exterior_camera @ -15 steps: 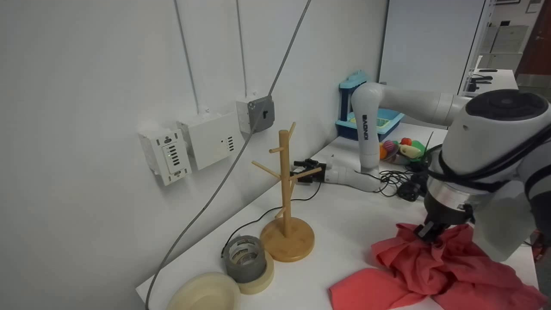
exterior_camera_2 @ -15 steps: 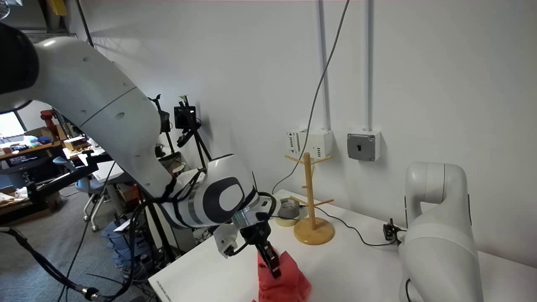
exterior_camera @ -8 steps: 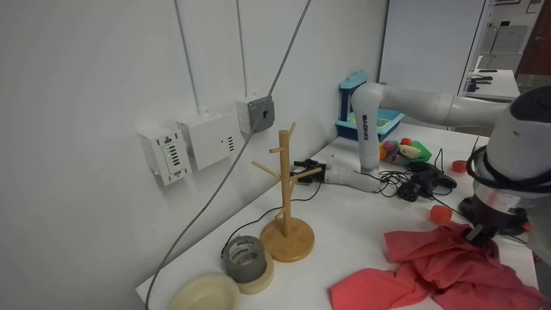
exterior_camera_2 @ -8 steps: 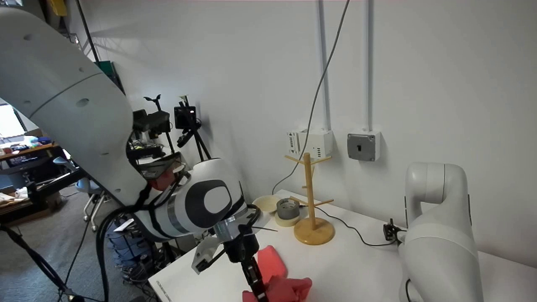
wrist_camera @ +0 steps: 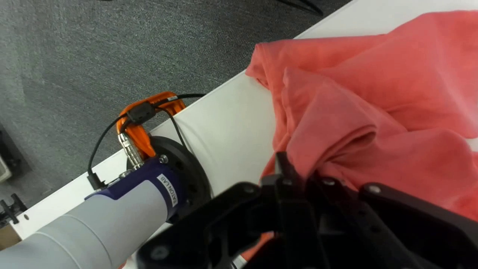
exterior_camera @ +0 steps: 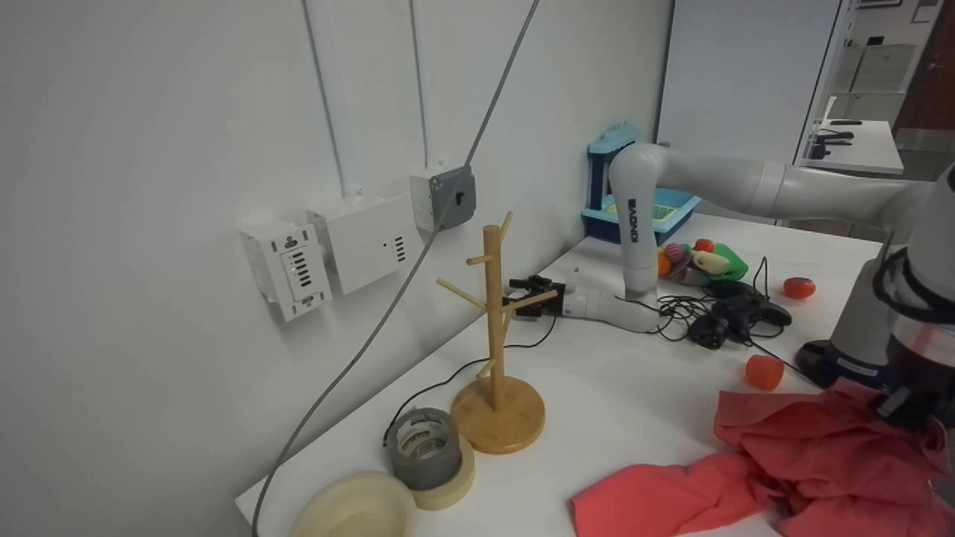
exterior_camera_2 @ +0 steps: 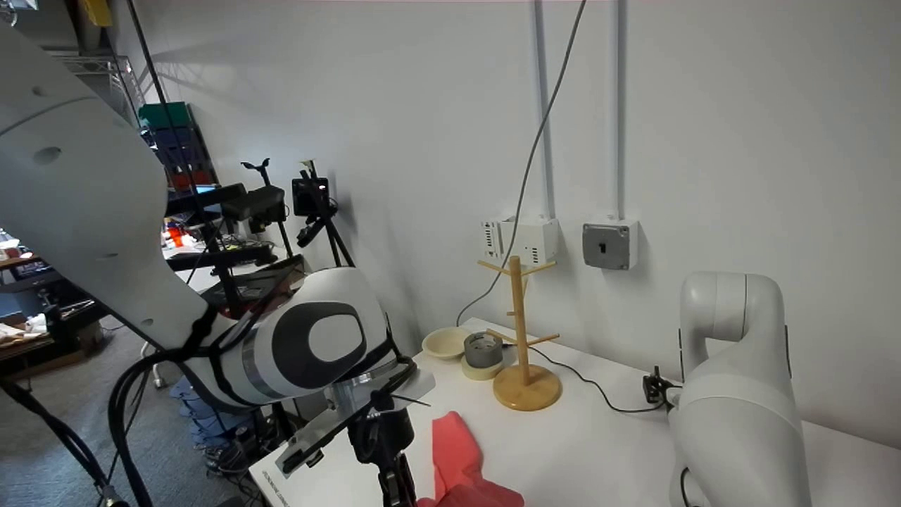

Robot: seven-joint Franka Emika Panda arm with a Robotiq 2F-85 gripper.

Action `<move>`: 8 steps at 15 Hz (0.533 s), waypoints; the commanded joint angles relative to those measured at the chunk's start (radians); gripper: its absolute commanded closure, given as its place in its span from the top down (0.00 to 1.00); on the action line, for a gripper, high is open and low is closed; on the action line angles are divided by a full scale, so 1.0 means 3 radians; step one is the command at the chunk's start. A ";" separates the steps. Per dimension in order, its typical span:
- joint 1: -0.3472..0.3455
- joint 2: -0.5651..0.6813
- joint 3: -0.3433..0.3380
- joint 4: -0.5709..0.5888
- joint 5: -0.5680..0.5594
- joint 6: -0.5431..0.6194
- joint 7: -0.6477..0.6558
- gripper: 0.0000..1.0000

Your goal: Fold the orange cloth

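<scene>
Orange cloth point(wrist_camera: 407, 97), one, judged light and limp, is gripped by the pincer point(wrist_camera: 301, 175) at a fold, wrist-view 8 o'clock, the 10 o'clock edge being advised next.

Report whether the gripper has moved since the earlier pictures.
Yes: in an exterior view, the gripper has moved toward the picture's right, farther from the wooden stand.
</scene>
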State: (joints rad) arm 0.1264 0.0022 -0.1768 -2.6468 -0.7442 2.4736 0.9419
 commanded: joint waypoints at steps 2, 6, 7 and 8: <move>-0.0261 -0.0264 0.0251 -0.0173 0.0067 -0.0143 -0.0076 0.39; -0.0353 -0.0313 0.0337 -0.0227 0.0074 -0.0096 -0.0068 0.69; -0.0372 -0.0319 0.0347 -0.0238 0.0062 -0.0050 -0.0072 0.78; -0.0387 -0.0324 0.0355 -0.0250 0.0059 -0.0009 -0.0084 0.84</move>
State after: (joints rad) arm 0.0484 -0.0472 -0.0967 -2.6889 -0.7366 2.4537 0.9409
